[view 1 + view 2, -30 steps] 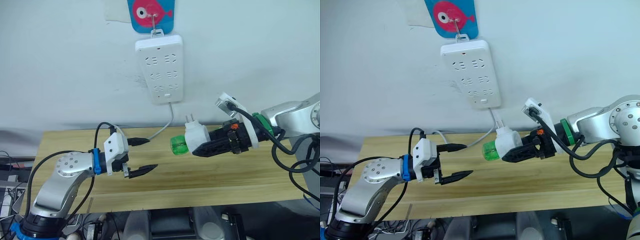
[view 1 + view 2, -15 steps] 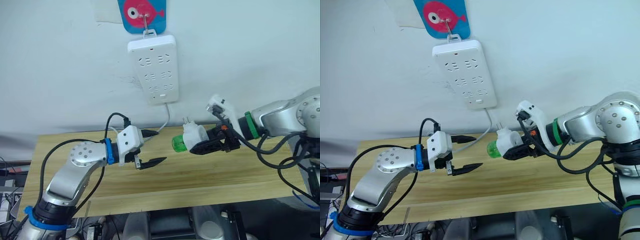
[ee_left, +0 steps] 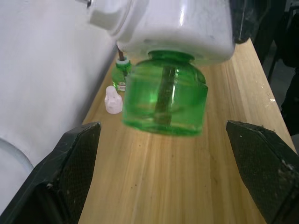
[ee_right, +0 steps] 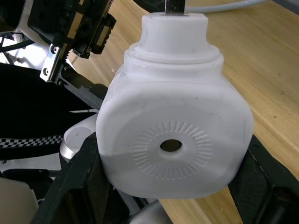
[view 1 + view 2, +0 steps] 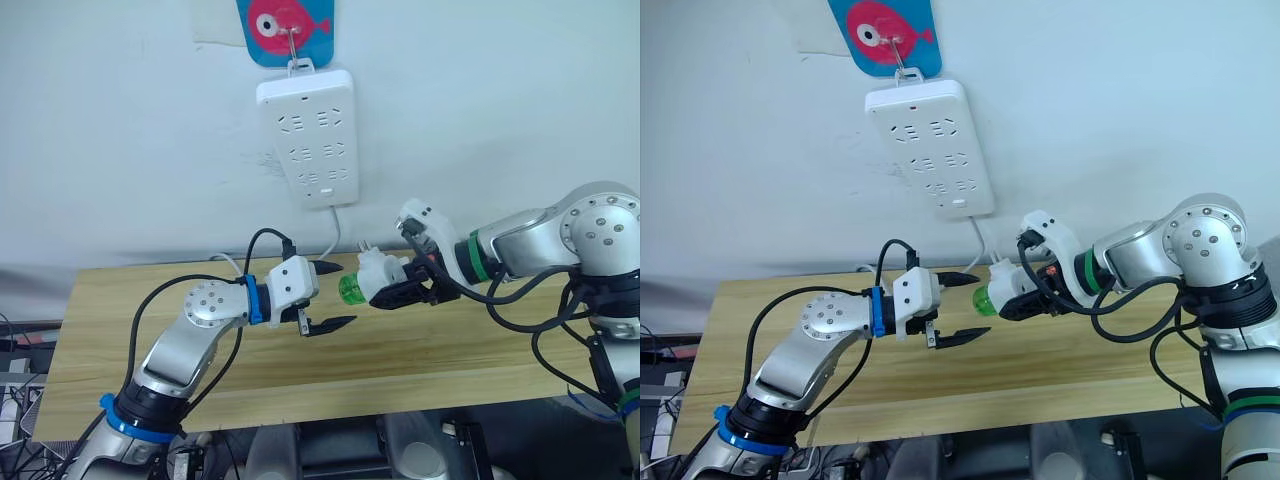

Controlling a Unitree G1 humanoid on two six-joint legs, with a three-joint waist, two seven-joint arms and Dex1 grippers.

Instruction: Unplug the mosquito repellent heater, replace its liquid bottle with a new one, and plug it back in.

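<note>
Still bottle [image 3: 164, 95] in heater [image 4: 175, 135], unplugged

My arms are looking pretty standard: silver-grey metal shells with round joint caps dotted with small screws. I'm wearing a blue ring at my left wrist and a green one at my right. Each wrist is carrying a white camera block, with black cables looping loose along both arms. My left gripper [image 5: 330, 297] and right gripper [image 5: 392, 292] are sporting pointy black fingers with textured pads.
</note>
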